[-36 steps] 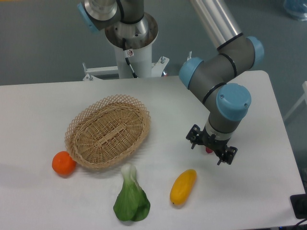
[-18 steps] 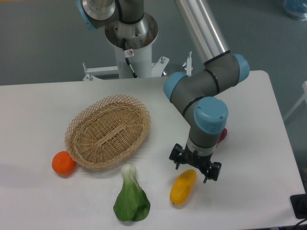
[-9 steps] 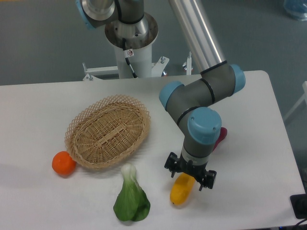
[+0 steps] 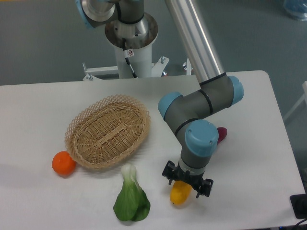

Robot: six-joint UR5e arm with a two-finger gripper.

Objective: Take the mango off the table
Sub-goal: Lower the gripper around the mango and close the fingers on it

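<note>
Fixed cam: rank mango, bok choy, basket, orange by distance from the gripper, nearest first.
From the gripper:
1. Mango, directly beneath it, partly covered by the fingers.
2. Bok choy, just left of it in the image, near the front edge.
3. Wicker basket, up and to the left, mid-table.
4. Orange, far left, touching or nearly touching the basket's rim.

**Count of things on the desk**

One desk (image 4: pixel 43 103) carries five things. One woven basket (image 4: pixel 108 131). One round orange (image 4: pixel 63 163). One leafy green vegetable (image 4: pixel 130 201). One yellow mango (image 4: pixel 179 193), partly covered by the arm. One dark-pink vegetable (image 4: pixel 222 133), mostly hidden behind the arm. One robot arm (image 4: pixel 199 127) over the desk, ending in one gripper (image 4: pixel 186 184).
</note>
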